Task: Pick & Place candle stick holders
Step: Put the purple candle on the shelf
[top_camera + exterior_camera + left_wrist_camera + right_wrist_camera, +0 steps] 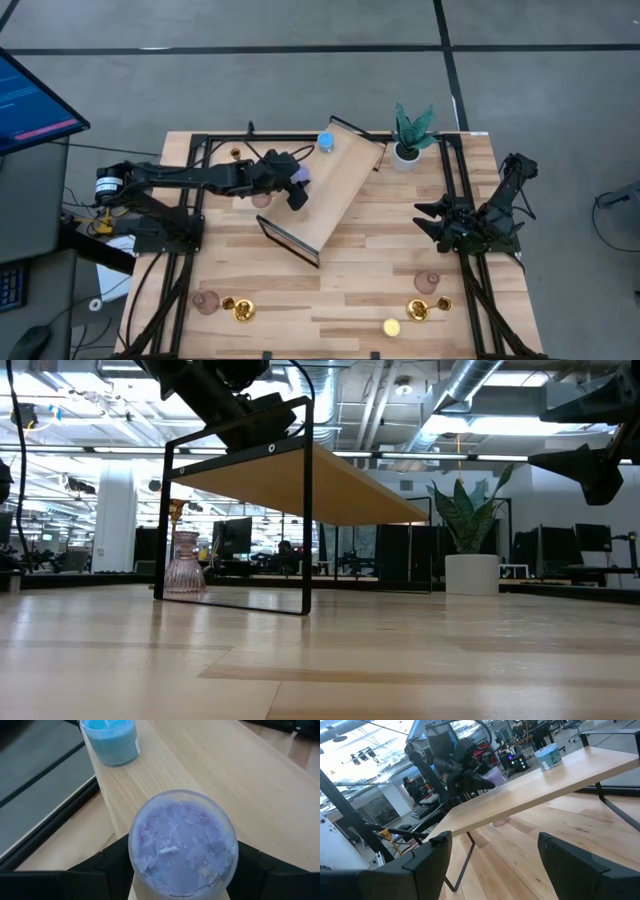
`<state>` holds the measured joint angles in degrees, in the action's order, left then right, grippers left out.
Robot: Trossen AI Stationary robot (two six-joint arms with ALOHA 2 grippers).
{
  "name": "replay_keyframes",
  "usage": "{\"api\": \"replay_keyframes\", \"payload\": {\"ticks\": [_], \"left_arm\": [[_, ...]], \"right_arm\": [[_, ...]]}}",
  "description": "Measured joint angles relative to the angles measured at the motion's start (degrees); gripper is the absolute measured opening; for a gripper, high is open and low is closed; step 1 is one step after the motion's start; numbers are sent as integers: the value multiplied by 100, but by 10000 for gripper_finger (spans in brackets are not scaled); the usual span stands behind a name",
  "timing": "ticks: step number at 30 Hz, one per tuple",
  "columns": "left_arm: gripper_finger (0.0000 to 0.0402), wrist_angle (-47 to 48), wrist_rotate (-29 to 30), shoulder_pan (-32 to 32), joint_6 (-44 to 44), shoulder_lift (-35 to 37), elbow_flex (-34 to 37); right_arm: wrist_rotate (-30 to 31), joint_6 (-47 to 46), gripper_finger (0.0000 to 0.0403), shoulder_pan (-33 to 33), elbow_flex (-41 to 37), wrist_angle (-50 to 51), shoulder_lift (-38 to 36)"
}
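Observation:
A violet candle stick holder [182, 845], a round glass cup of pale violet wax, sits between the fingers of my left gripper [297, 188] over the left edge of a raised wooden shelf [335, 195]. A blue one [325, 142] stands on the shelf's far end. One pink holder [185, 565] stands on the table below the shelf, under my left arm. More pink [207, 301], gold [240, 310] and yellow [391, 327] holders stand near the front edge. My right gripper [428, 222] waits open at the right, holding nothing. My left gripper pinches the violet holder's round side wall [136, 854] between its two fingers [112, 862], one on each side. The fingers slant down from the table's left. The holder stays upright, open top up, over the shelf's edge. Whether its bottom touches the shelf I cannot tell.
A green plant in a white pot [408, 138] stands at the far right beside the shelf. A small gold holder [236, 153] stands at the far left. Another pink holder [428, 282] and a gold one [420, 310] stand front right. Black frame rails [190, 250] run along both table sides.

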<state>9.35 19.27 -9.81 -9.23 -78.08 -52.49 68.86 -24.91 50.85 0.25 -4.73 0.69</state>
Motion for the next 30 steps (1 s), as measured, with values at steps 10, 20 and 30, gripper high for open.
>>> {"api": "replay_keyframes", "payload": {"ticks": [10, 20, 30], "left_arm": [[244, -11, -107, -76, -4, -146, -4], [258, -39, -196, -76, 7, -146, -4], [297, -86, -319, -105, 313, -146, -4]], "right_arm": [[0, 0, 286, 0, 1, 0, 0], [0, 0, 286, 1, 2, 0, 0], [0, 0, 286, 0, 0, 0, 0]]}}
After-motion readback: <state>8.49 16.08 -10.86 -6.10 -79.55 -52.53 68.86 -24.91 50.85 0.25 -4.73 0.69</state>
